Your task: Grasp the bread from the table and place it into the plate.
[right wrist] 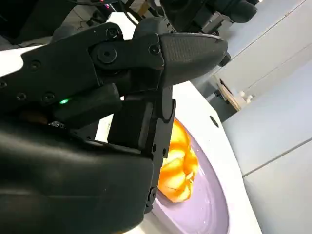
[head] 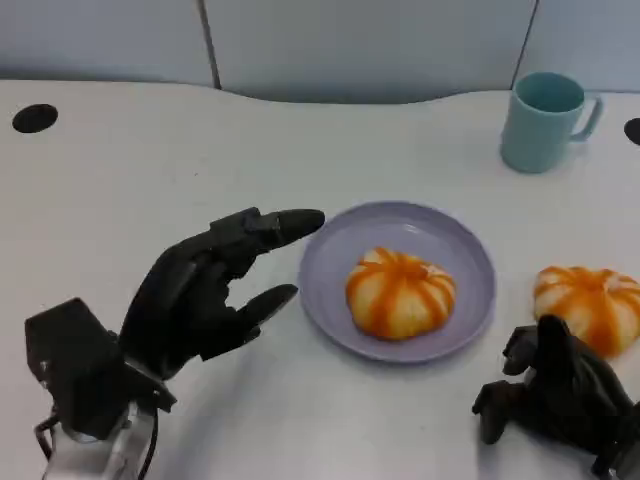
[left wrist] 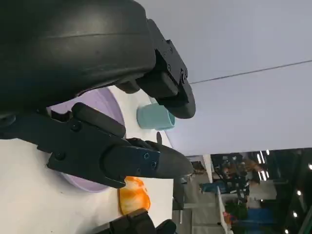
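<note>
One bread [head: 400,292] sits mid-plate [head: 330,250]; 2nd bread [head: 590,303] on table [head: 300,140] nr right edge. Left hand [head: 205,290] fingers wide, empty, beside plate. Right hand [head: 555,395] fingers curled, holding nothing, just below 2nd bread.

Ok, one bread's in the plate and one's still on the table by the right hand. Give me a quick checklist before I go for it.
1. Second bread on the table, beside the plate: ok.
2. Right hand free: ok, it holds nothing and sits just short of that bread.
3. Space in plate beside the first bread: cannot tell, that bread sits near the middle.
4. Left hand out of the way: not ok, its fingertips reach the plate's left rim.
5. Cup clear of the path: ok, far behind the plate.
</note>
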Available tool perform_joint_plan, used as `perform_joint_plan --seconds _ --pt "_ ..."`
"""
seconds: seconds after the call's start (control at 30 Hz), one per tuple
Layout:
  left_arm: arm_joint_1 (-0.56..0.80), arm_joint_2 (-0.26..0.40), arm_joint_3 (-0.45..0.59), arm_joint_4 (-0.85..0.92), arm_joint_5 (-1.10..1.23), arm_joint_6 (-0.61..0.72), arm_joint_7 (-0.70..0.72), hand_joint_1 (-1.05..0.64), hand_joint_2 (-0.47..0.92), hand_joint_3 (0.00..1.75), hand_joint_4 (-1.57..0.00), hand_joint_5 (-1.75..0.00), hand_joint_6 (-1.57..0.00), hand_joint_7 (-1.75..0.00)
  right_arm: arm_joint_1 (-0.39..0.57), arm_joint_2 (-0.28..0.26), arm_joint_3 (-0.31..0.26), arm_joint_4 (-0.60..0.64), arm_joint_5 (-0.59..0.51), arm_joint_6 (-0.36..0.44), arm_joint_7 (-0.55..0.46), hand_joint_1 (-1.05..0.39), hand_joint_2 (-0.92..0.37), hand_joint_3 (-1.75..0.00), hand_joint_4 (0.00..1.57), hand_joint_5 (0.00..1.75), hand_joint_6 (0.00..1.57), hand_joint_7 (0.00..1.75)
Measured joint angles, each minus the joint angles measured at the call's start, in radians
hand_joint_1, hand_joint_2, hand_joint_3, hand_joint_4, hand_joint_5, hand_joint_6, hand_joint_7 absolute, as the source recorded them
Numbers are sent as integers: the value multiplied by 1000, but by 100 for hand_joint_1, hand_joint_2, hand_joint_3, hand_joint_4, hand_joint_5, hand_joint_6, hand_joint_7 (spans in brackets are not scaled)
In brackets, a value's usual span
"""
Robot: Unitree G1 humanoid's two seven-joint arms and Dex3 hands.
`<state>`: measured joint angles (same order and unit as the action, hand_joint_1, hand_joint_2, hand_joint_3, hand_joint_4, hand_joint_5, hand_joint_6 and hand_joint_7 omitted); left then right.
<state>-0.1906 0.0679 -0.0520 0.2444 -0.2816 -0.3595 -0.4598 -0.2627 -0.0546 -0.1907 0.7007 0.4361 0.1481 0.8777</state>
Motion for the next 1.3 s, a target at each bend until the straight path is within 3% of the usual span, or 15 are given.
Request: perform_joint_plan --seconds 0.33,0.37,0.4,0.43,0.5,0.6,0.67,1.3 --pt "0 -5 4 -16 0 10 -1 -65 92 31 -52 -112 -63 -38 0 0 0 0 1 0 0 -50 -92 -33 157 71 157 45" --pt "0 -6 4 -16 0 10 -1 -64 92 35 -55 -141 -56 -84 0 0 0 0 1 0 0 -51 -92 -35 157 70 157 44" --pt "28 -17 9 -43 -28 38 2 -63 92 34 -56 -152 -54 -104 -3 2 2 1 -1 0 0 -51 -92 -35 157 70 157 43" --pt "79 -36 23 -87 -80 69 12 -63 92 33 -57 -158 -52 -116 -2 3 3 1 -2 -4 1 -51 -92 -35 157 69 157 42" --pt "202 -86 37 -149 -168 143 32 -61 92 33 -59 -162 -53 -123 -1 2 3 2 -3 -14 3 -51 -92 -33 157 69 157 43" --pt "390 -126 61 -174 -240 235 54 -61 92 34 -62 -165 -56 -127 -1 -1 2 4 -10 -23 4 -52 -92 -34 157 71 157 44" --pt "428 -128 82 -176 -245 241 55 -60 92 33 -63 -167 -58 -129 -2 0 5 5 -15 -23 3 -52 -92 -35 157 71 157 44" --pt "411 -151 161 -171 -312 292 -37 -59 92 32 -68 -164 -58 -128 -15 -3 -1 48 -15 -50 20 -53 -92 -30 157 71 157 43"
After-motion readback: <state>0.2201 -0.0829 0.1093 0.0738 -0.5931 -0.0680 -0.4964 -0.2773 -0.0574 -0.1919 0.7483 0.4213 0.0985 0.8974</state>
